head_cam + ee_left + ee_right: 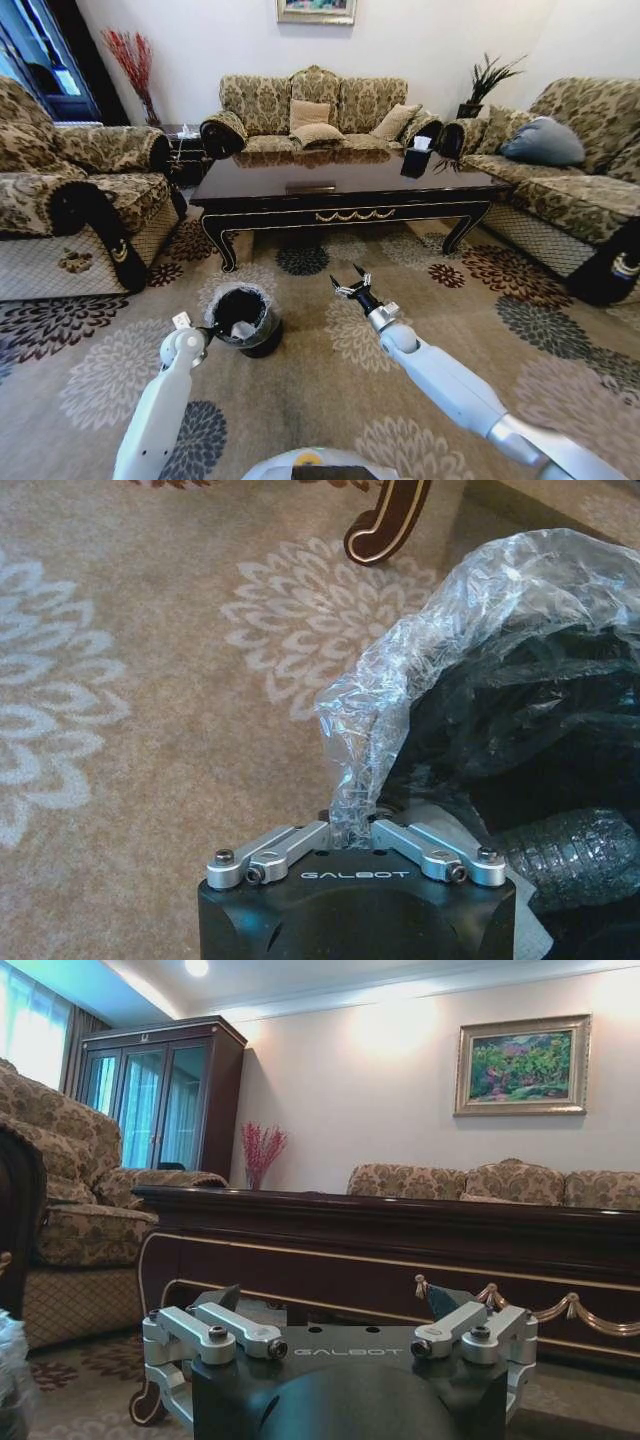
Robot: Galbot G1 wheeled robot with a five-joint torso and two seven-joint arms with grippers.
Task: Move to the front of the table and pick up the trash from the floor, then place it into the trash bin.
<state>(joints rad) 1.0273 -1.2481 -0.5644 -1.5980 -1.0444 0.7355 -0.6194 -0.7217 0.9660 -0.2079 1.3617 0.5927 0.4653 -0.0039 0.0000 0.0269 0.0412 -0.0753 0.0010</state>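
Crinkly clear plastic lined the trash bin (243, 317), a small round black bucket that stood on the floor (330, 400) at near left, in front of the long dark worktop (340, 190). Something pale lay inside the bin against its black interior, too small to identify. The left claw (350, 832) was at the bin's near-left rim, its fingers drawn together and clamped on a fold of the clear plastic bag (400, 680) where it turned over the edge; in the left wrist view the bag rose from between the fingertips and spread over the black interior. The right claw (350, 281) hung in the air above the carpet, just right of the bin and near the worktop's front apron, its fingers spread apart with nothing between them; in the right wrist view the two dark fingertips stood well apart before the gold ornament on the apron. The floor was beige-tan carpet with large round flower medallions in cream, brown and dark blue. On the glossy brown worktop, towards its far right corner, stood a dark tissue box (417, 158). Patterned sofas (310, 115) surrounded the worktop on the far, left and right sides.
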